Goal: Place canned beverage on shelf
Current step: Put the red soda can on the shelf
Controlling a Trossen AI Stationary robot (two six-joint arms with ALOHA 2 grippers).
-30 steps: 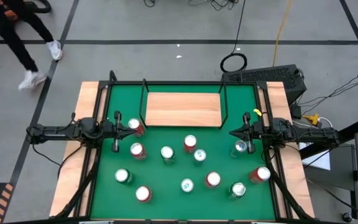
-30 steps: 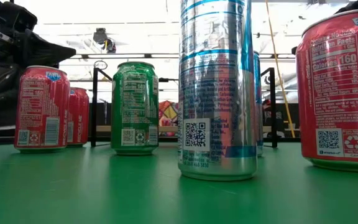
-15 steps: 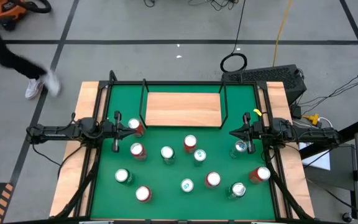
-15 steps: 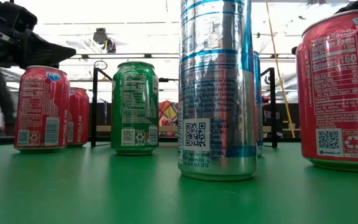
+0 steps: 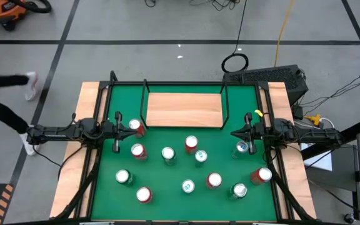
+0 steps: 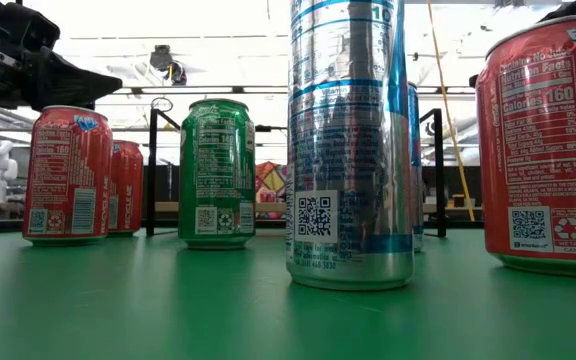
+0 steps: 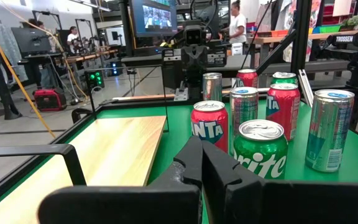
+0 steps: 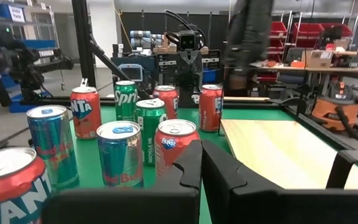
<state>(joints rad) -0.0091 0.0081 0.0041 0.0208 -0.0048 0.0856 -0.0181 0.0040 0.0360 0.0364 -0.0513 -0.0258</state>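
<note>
The shelf [image 5: 184, 110], a light-wood board in thin black rails, stands at the far middle of the green mat [image 5: 242, 100]. Several cans stand upright on the mat nearer than it, among them a red can [image 5: 136, 127] and a blue can [image 5: 242, 148]. My left gripper [image 5: 120, 127] hovers at the mat's left, shut and empty, just left of the red can; its shut fingers show in the left wrist view [image 7: 201, 157]. My right gripper [image 5: 234, 132] hovers at the mat's right, shut and empty [image 8: 201, 155], just beyond the blue can.
A tall silver-blue can [image 6: 349, 140], a green can [image 6: 217, 172] and red cans [image 6: 66, 175] fill the near half of the mat. The shelf's black rails [image 6: 153, 170] rise behind them. Bare mat lies between the two grippers, in front of the shelf.
Neither arm nor any can has moved. A person has walked across the floor beyond the table's left edge.
</note>
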